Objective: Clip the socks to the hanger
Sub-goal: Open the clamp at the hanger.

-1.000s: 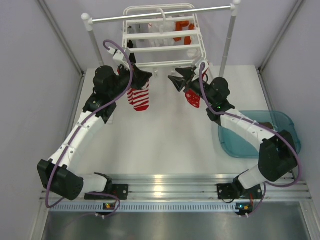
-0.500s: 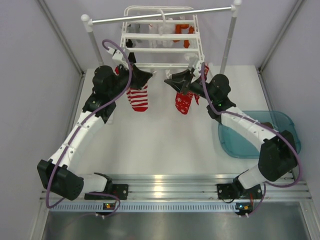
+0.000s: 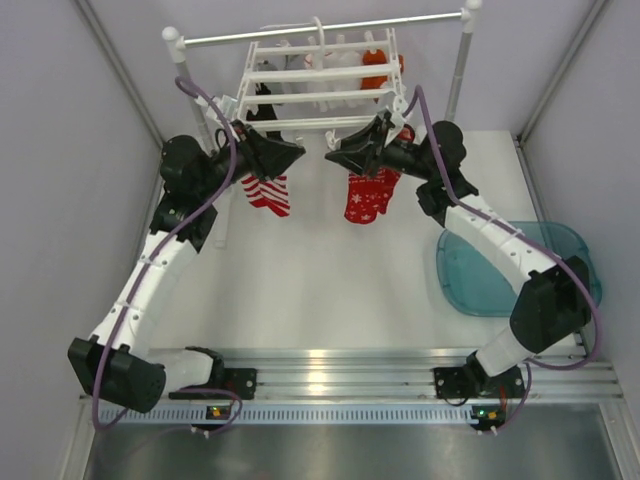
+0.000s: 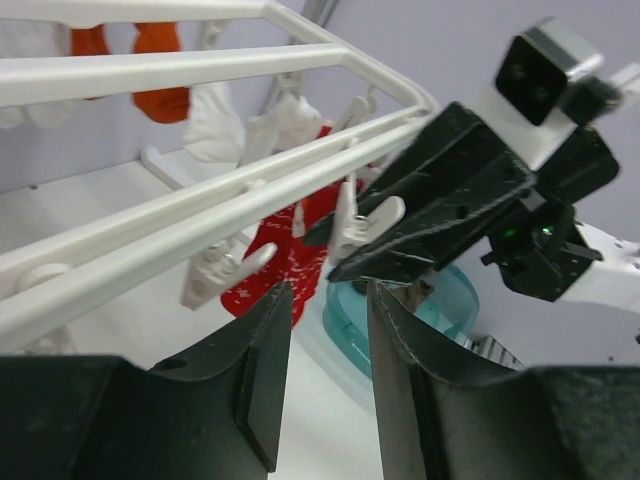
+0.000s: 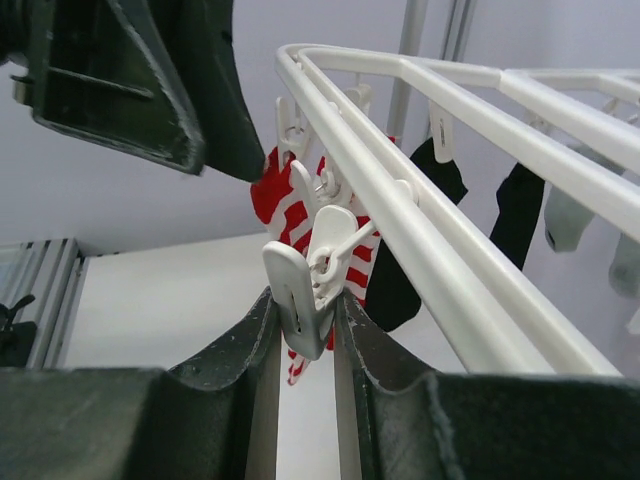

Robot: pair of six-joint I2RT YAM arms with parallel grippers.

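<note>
We noted the right tool (image 5: 305,300) gripping a clip (image 5: 298,280) on the hanger's (image 3: 300,73) near edge, with the sock (image 3: 370,195) hanging behind it; the left tool (image 4: 328,300) stood open.

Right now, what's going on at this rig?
The work is at the front bar of the white plastic rectangular drying hanger. The right claw is shut on a white plastic clip there. The small red sock with white snowflake pattern hangs behind the claw, away from this clip; I cannot tell whether it is already clipped. The left claw stands open and empty beside the same bar, near the hanging red-and-white striped sock.
</note>
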